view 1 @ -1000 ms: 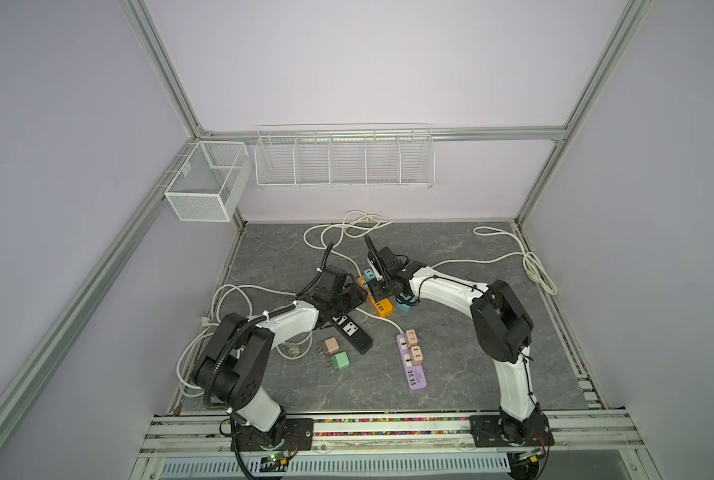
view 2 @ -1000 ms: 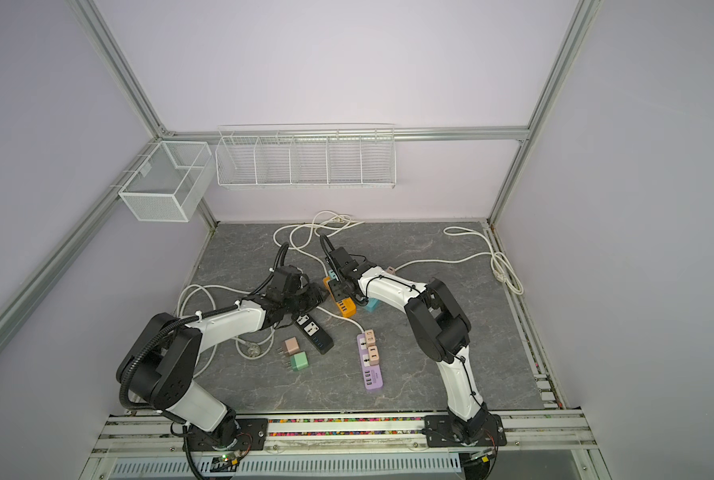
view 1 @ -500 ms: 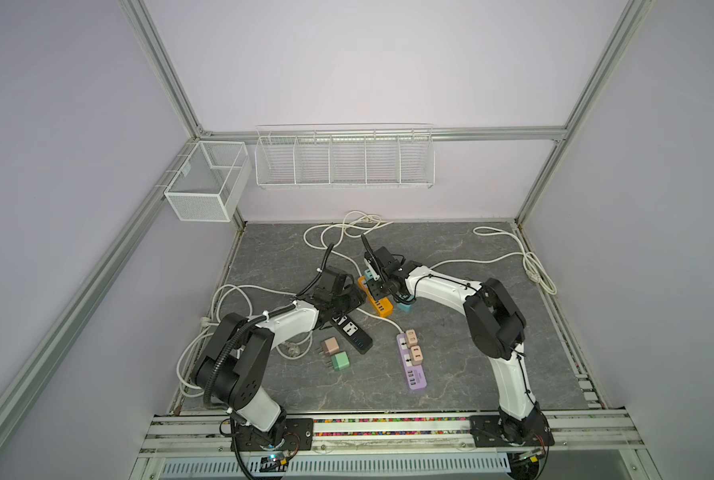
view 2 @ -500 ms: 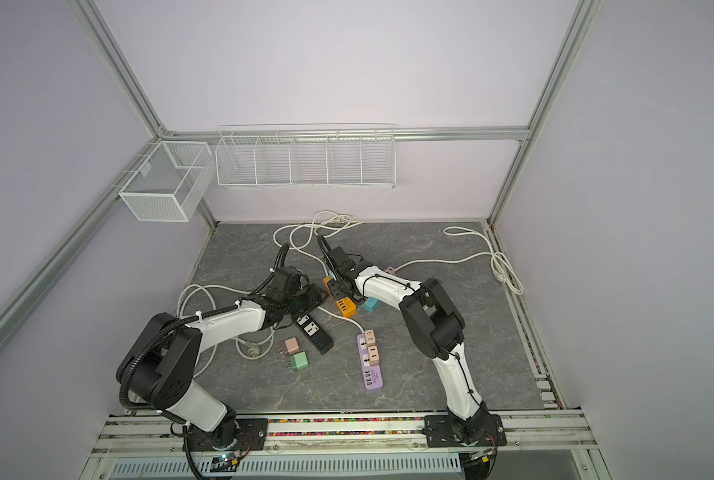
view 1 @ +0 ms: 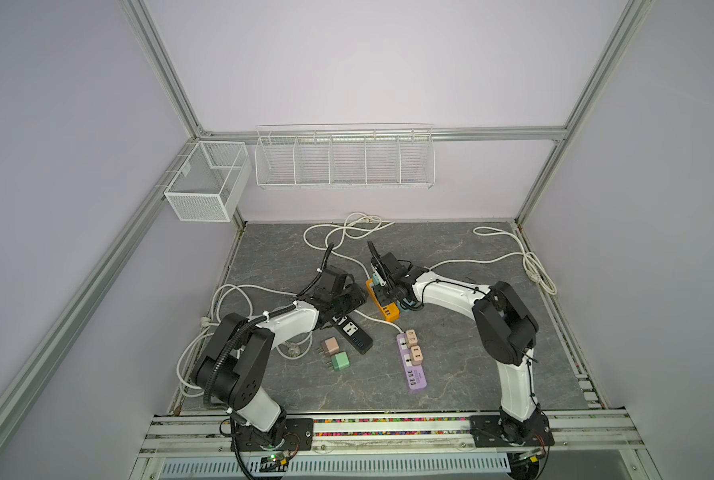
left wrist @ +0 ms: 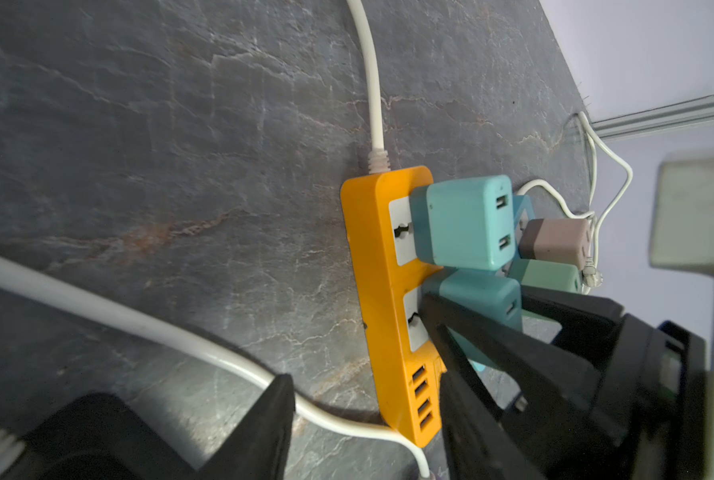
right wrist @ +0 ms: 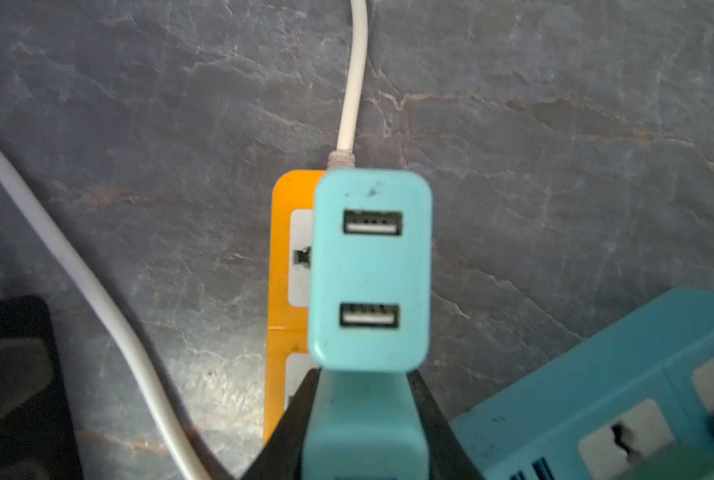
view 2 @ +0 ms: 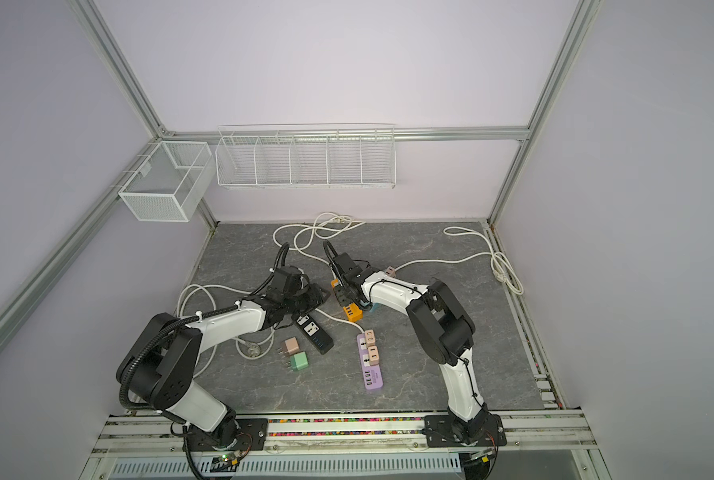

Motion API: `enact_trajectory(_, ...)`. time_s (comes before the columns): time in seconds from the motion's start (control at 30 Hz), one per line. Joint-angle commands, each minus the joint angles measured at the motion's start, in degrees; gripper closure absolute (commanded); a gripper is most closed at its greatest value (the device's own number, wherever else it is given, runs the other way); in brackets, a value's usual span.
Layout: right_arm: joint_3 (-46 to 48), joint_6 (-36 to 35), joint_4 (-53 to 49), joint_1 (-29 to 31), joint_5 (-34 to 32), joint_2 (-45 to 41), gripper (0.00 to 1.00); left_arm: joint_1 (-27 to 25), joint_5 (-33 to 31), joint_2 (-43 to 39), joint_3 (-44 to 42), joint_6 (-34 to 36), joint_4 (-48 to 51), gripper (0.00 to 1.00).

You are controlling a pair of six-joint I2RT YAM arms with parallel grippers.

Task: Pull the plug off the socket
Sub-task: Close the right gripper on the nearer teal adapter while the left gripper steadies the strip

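Orange strip (left wrist: 384, 291) flat on grey table (left wrist: 139, 166), white cord (left wrist: 372, 83) at one end, USB ports (left wrist: 422, 395) at the other, teal plug (left wrist: 480, 299) seated nearer the ports, second teal plug (left wrist: 463, 220) just beside it.

Right gripper (right wrist: 363, 386) is clamping the held plug (right wrist: 363, 440), which is sitting in the power strip (right wrist: 282, 332). Neighbouring plug (right wrist: 370, 270) is sitting in the same strip, just ahead of the fingertips; the strip cable (right wrist: 353, 83) is running off beyond it. Second strip (right wrist: 596, 395) is lying just beside this gripper, away from the left gripper (view 1: 347, 300). Third strip (view 1: 353, 332) is lying just base-side of the left gripper, with loose adapters (view 1: 329, 345) near it. Fourth strip (view 1: 413, 374), carrying two plugs (view 1: 410, 337), is lying base-side of the right gripper.
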State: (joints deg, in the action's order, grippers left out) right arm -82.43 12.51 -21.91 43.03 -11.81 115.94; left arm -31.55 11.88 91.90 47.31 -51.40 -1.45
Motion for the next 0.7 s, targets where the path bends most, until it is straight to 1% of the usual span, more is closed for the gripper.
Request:
enact_trajectory(0.0,3.2,2.9,-1.5,1.5,-0.5,-3.8,0.67,-1.6,0.9,1.0,-0.4,-1.3,-1.7,0.43)
enact_trajectory(0.3,6.2,6.5,-1.6,3.6,-2.2,-5.6,0.67,-3.8,1.7,5.3,0.5,-2.7,-4.7,0.48)
enact_trajectory(0.47,6.3,7.1,-1.3,3.6,-2.3,-5.1,0.67,-4.0,2.0,7.4,1.1,-3.4,-5.8,0.52)
enact_trajectory(0.67,6.3,7.0,-1.4,3.6,-2.8,-5.5,0.67,-4.0,2.0,9.5,2.5,-2.9,-5.4,0.53)
